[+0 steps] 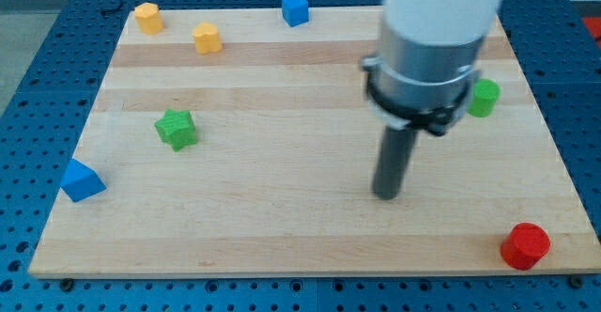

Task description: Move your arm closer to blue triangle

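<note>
The blue triangle (82, 180) lies at the left edge of the wooden board (282, 237), toward the view's bottom. My tip (386, 195) rests on the board right of centre, far to the right of the blue triangle and at about the same height in the view. Nothing lies between the tip and the triangle along that line. The rod hangs from a white and grey arm body (432, 39) that hides part of the board's top right.
A green star block (176, 129) sits above and right of the triangle. An orange block (146, 17), a yellow block (207, 38) and a blue cube (295, 8) line the top edge. A green block (485, 98) peeks out beside the arm. A red block (524, 246) sits bottom right.
</note>
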